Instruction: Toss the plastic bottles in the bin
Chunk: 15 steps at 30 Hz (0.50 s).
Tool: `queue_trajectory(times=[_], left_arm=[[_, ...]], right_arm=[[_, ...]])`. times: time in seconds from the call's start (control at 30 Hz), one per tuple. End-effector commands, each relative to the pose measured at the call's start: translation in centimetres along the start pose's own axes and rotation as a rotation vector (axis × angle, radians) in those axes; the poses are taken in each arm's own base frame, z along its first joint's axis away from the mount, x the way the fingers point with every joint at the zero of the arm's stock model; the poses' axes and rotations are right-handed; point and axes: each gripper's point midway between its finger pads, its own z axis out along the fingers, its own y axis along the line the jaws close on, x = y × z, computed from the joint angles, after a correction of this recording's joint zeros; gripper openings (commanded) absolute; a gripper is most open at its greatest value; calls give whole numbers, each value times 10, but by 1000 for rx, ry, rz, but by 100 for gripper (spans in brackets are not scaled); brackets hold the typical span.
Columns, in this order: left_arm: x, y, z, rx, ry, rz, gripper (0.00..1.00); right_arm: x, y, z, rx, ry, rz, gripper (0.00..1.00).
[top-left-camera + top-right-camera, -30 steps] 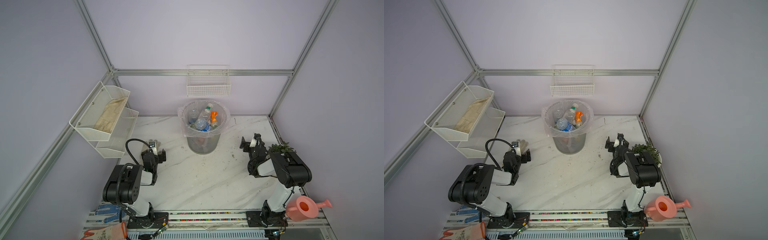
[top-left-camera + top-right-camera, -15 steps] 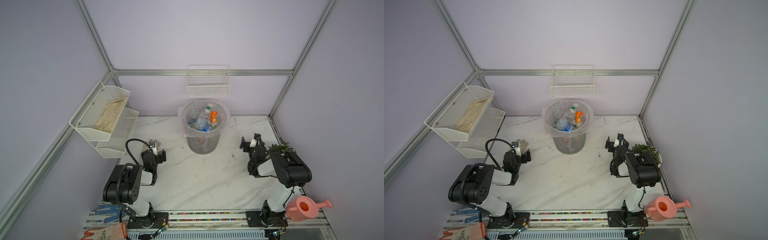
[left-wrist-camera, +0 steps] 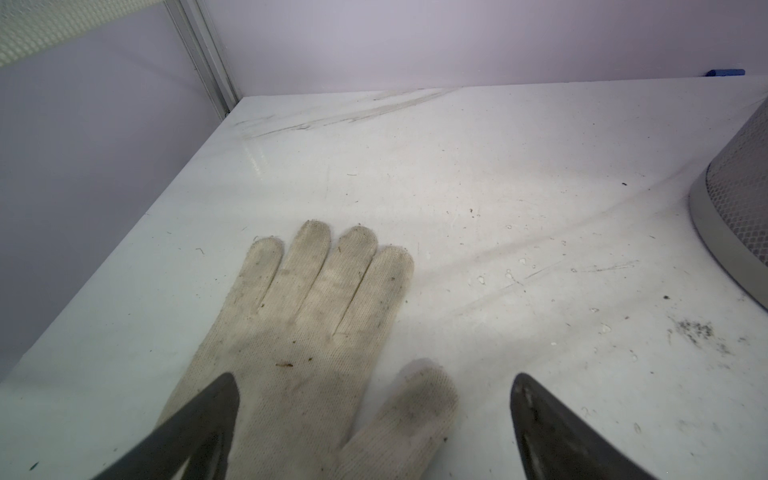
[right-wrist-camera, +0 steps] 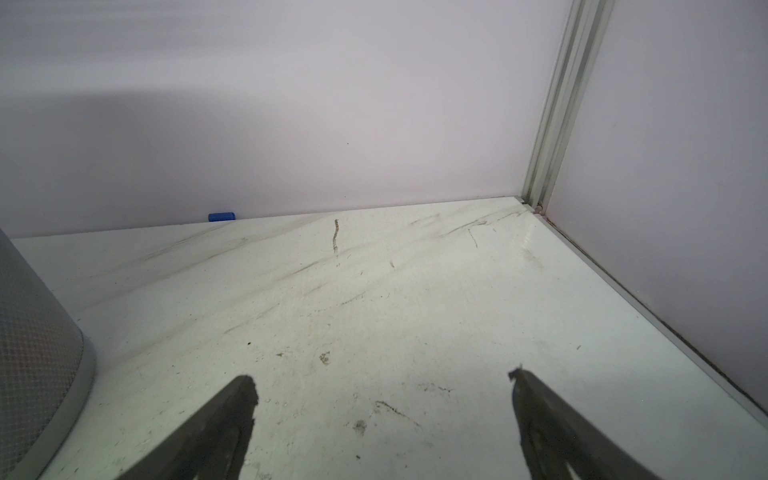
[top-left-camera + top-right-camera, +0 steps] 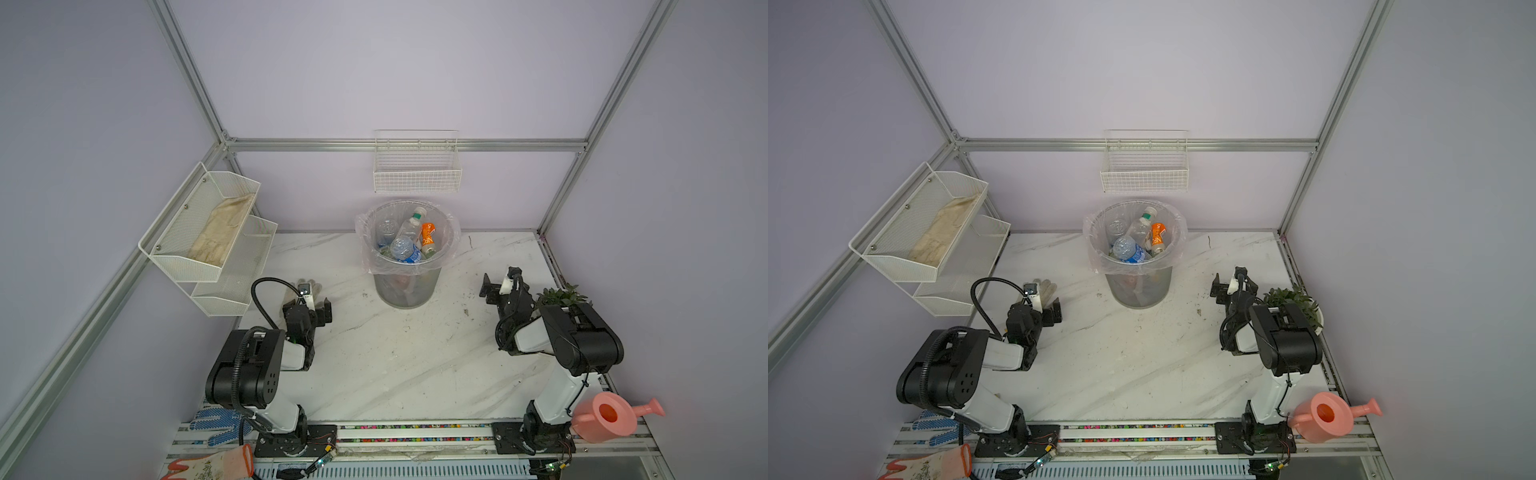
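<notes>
The bin (image 3: 739, 199) is cut off by the edge in both wrist views. The cuff of the glove (image 3: 307, 332) runs out of frame under the left claw (image 3: 374, 376). The plastic bottles (image 5: 405, 249) lying low in the bin blur behind its mesh.

Robot lab test cell: alu-profile frame (image 5: 311, 144), plain panel walls (image 5: 374, 75), marble-look tabletop (image 5: 407, 365).

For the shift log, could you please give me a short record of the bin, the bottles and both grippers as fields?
bin: grey mesh, clear liner, upright at the back middle of the table
plastic bottles: several inside the bin; none seen on the table
left gripper: open, empty, over a white glove
right gripper: open, empty, over bare table
task: looks finished
</notes>
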Motion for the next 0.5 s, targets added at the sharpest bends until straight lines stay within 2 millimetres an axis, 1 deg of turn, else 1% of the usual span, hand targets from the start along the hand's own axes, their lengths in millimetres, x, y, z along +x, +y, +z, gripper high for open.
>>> queue_trajectory(times=[0.0, 0.47], left_arm=[[-39, 2, 3, -2, -107, -13, 100], [-39, 2, 3, -4, -109, -15, 100]], right_arm=[[-14, -3, 0, 13, -40, 4, 97], [-14, -3, 1, 13, -37, 0, 97]])
